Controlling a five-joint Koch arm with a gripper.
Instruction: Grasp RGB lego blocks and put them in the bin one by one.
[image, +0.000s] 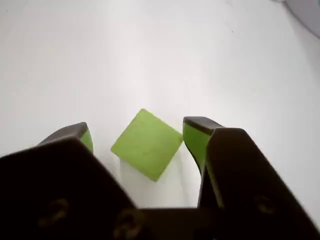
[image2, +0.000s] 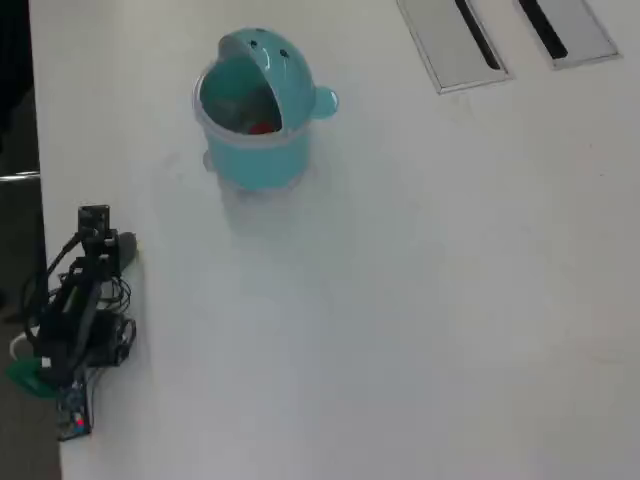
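Note:
In the wrist view a yellow-green block lies on the white table, turned cornerwise. My gripper is open; its two dark jaws with green inner pads stand either side of the block without touching it. In the overhead view the teal bin stands upright at the back left, its hood open, with a red block inside. My arm sits folded at the table's left edge and covers the green block there. The blue block is not in view.
Two grey slotted panels lie flush in the table at the back right. The table's left edge runs just beside the arm. A grey shape shows at the top right corner of the wrist view.

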